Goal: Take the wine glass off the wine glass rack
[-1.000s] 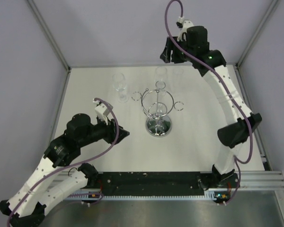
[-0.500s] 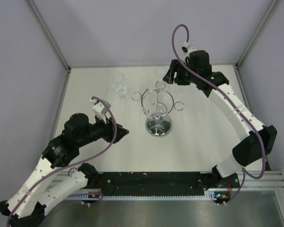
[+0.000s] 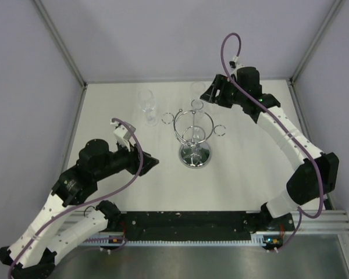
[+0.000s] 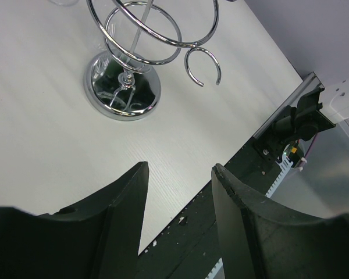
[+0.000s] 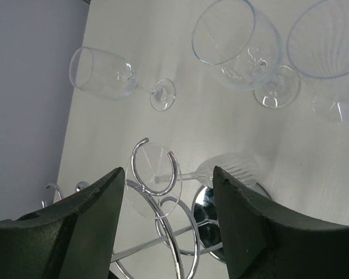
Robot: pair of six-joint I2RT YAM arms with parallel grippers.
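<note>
**Approach to the hanging glass: hazards and blind spots**

Nearest the bases, the left gripper (image 4: 179,174) is shown with its fingers spread and nothing between them. It is aimed across bare table (image 3: 244,174), short of the wine glass rack (image 4: 123,90), and nothing is touched. Farther out, the wine glass (image 5: 230,167) is seen hung upside down on the rack, its foot caught in a small open ring at an arm end and its bowl hanging below. Past the rack, the right gripper (image 5: 168,174) is held above it. Its fingers are likewise spread and empty, and the ring and foot are framed between them.

Several failures can be expected from here:
- If ring wire is pinched together with the stem, the rack is likely to be dragged or tipped.
- If the glass is lifted rather than slid out through the ring's gap, the foot would probably catch.
- A thin, smooth stem may slip, or crack under a hard pinch.
- The standing glasses (image 5: 235,43) at the far side could be struck by the right arm.

In the overhead view the hung glass is nearly lost against chrome and white table. The height of the fingertips above the stem cannot be judged. One far glass is cut off at the frame edge of the right wrist view, and the rack's top is cropped in the left wrist view.
</note>
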